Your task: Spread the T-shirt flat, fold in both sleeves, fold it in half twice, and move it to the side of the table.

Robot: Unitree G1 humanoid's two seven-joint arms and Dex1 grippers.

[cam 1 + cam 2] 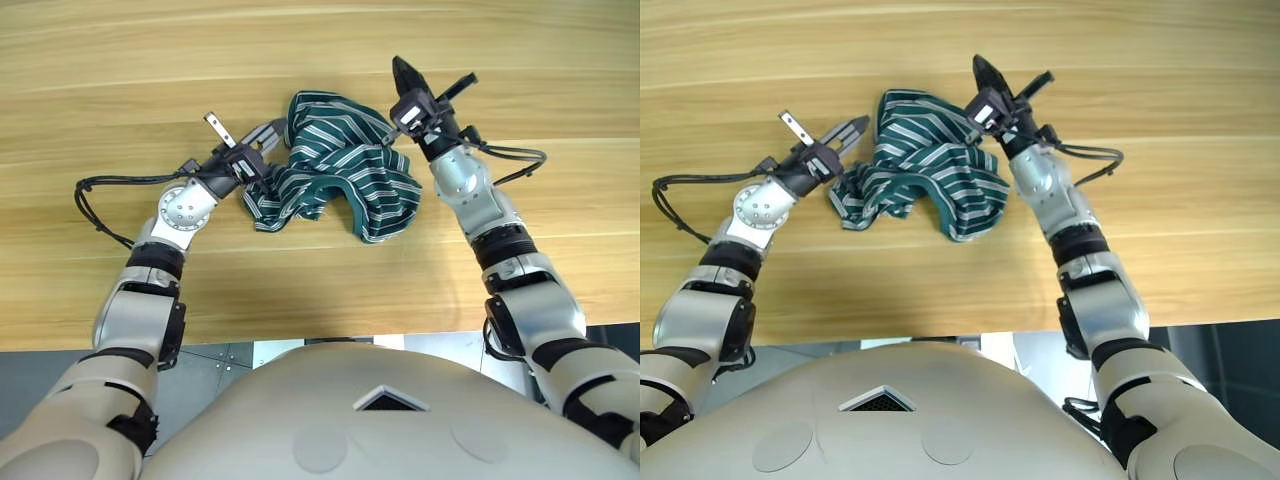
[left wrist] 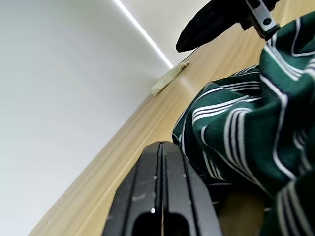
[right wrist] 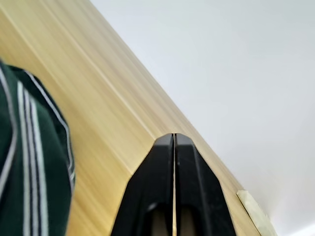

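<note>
Lying crumpled at mid-table in the head views, the green striped T-shirt is bunched, not spread. The left gripper sits at its left edge, and the right gripper stands above its far right corner, tip pointing away.

Left wrist view: fingers pressed together on themselves, with the cloth just beside them.

Right wrist view: the fingers are likewise closed on themselves, with the shirt off to one side.

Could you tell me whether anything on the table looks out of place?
The T-shirt lies bunched in a rumpled heap on the table between the left tool and right tool, not spread flat; nothing else stands out.
</note>
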